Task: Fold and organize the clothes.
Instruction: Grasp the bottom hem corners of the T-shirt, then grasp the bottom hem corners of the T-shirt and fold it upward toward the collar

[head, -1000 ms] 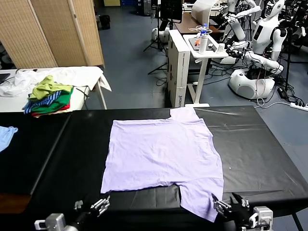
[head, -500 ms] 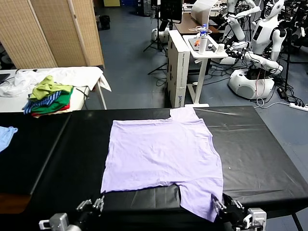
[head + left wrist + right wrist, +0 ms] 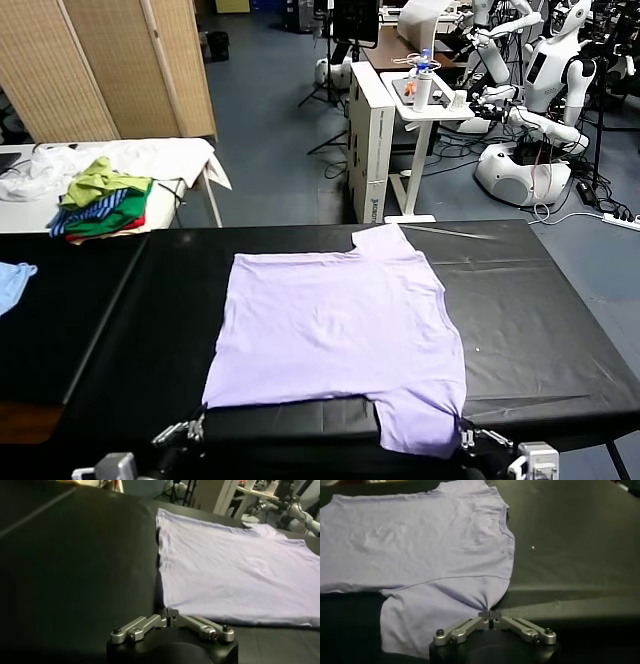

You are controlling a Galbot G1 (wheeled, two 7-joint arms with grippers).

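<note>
While both claws pinch the T-shirt [image 3: 335,340], its print stays hidden.

Plain lavender T-shirt [image 3: 335,335], black table [image 3: 540,300]

Black table [image 3: 540,300] carries the lavender T-shirt [image 3: 335,325] (spread flat).

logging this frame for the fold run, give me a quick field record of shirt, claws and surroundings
shirt: lavender T-shirt spread flat on the black table, one sleeve toward the near edge
left claw: shut, pinching the shirt's near corner
right claw: shut, pinching the near sleeve where the fabric puckers
side table: pile of green, yellow and striped garments
far left: light blue cloth
fold: not yet begun
</note>
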